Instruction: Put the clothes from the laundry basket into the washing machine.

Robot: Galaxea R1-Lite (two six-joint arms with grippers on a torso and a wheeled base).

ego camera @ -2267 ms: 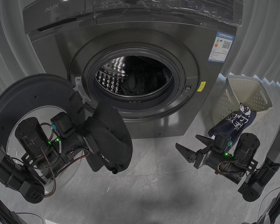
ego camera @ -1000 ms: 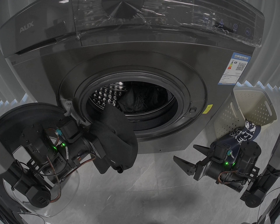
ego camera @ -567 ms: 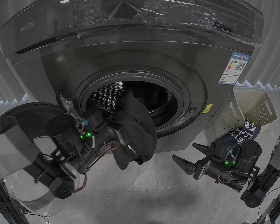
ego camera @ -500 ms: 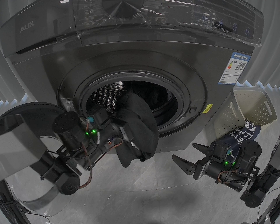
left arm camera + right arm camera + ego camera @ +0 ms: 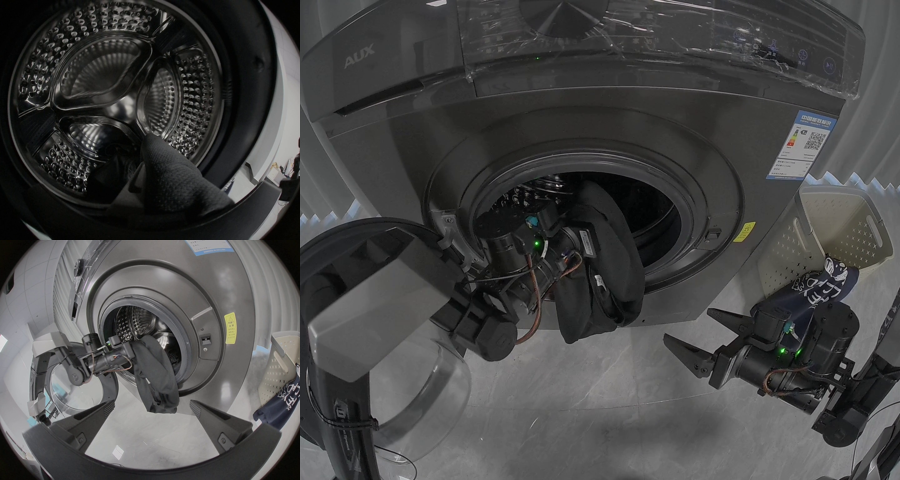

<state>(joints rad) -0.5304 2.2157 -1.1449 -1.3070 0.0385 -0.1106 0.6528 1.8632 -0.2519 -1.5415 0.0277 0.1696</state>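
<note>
My left gripper is at the mouth of the washing machine's drum, shut on a black garment that drapes over it and hangs down past the door rim. The cloth hides its fingers in the left wrist view, with the steel drum beyond and dark clothes low inside. My right gripper stands open and holds nothing, low over the floor in front of the laundry basket. A navy garment with white print hangs over the basket's rim.
The washer door stands open at the left, its glass bowl facing out. Bare grey floor lies between the two arms. The basket stands against the machine's right side beside a pleated curtain.
The head view has drawn closer to the machine. My left arm has moved the black garment down and forward from beside the door into the drum's mouth. The right gripper has barely moved.
</note>
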